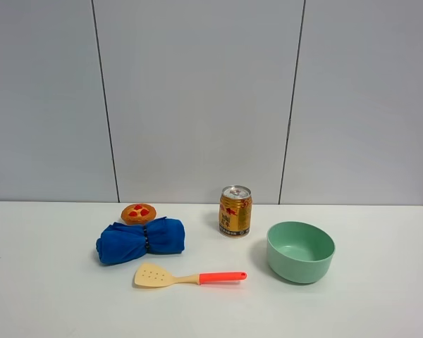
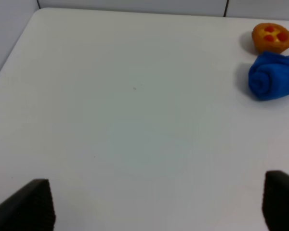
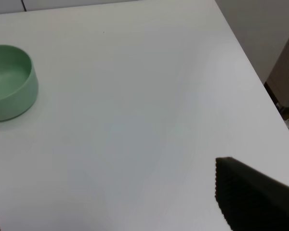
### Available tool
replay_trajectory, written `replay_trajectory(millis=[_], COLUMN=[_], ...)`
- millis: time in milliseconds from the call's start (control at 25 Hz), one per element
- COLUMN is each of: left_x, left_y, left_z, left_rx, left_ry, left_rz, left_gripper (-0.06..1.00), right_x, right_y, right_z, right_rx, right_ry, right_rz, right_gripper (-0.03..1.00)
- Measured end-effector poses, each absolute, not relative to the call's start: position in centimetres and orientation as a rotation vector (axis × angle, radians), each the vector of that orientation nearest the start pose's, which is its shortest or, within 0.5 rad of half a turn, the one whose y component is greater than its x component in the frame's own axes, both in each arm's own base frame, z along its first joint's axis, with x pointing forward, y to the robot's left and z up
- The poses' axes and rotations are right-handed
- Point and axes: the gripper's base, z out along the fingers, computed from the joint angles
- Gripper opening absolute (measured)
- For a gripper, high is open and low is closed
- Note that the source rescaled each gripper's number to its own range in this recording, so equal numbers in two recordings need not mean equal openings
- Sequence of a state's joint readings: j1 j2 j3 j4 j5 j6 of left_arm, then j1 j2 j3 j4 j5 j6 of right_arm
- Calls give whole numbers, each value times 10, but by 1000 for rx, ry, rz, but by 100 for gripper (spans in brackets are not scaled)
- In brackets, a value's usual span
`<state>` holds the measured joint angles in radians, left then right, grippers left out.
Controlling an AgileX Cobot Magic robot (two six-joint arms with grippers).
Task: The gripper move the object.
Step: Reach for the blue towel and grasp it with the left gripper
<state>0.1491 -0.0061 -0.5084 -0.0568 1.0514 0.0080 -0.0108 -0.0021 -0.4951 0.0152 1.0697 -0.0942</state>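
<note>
The rolled bright-blue cloth bundle (image 1: pixel 141 241), cinched by a dark band, lies on the white table (image 1: pixel 56 296) at centre left. Its rolled end also shows in the left wrist view (image 2: pixel 274 76). My left gripper (image 2: pixel 156 211) is open and empty over bare table, well short of the bundle; its dark fingertips (image 2: pixel 31 204) show only at the frame edge. My right gripper (image 3: pixel 120 211) is open and empty over bare table near the table's right edge, far from the bundle. Neither arm shows in the exterior high view.
A small orange tart (image 1: pixel 138 213) sits just behind the bundle. A gold drink can (image 1: pixel 235 211) stands at the centre back. A green bowl (image 1: pixel 300 251) is at the right. A beige spatula with an orange-red handle (image 1: pixel 187 276) lies in front of the bundle.
</note>
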Motion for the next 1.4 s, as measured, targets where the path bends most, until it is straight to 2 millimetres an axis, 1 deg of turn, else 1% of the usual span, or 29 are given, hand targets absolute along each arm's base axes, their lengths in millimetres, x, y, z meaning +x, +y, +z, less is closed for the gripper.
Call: replay_trajectory(millis=[1040,1160,1240,1320,1400], left_x=[-6,-6,-7,-9,-7], left_y=[-5,-8,-10,-10,-7], left_z=[280,281,290,309,331], left_rx=[-140,-134,-90,-37,2], left_ry=[2014,2008,1955,1882,1841], left_rz=[31,-9,-31,-12,17], left_gripper=[100,100,100,100,100], right_x=[-5,-5,-5,-5,-5], right_y=[1,1,1,1,1], right_z=[275,275,275,275,275], right_rx=[-87,-87,-87,-87,-87], right_ry=[2054,2054,2054,2054,2054], right_rz=[-47,-47,-47,-47,-47], right_gripper=[100,100,100,100,100])
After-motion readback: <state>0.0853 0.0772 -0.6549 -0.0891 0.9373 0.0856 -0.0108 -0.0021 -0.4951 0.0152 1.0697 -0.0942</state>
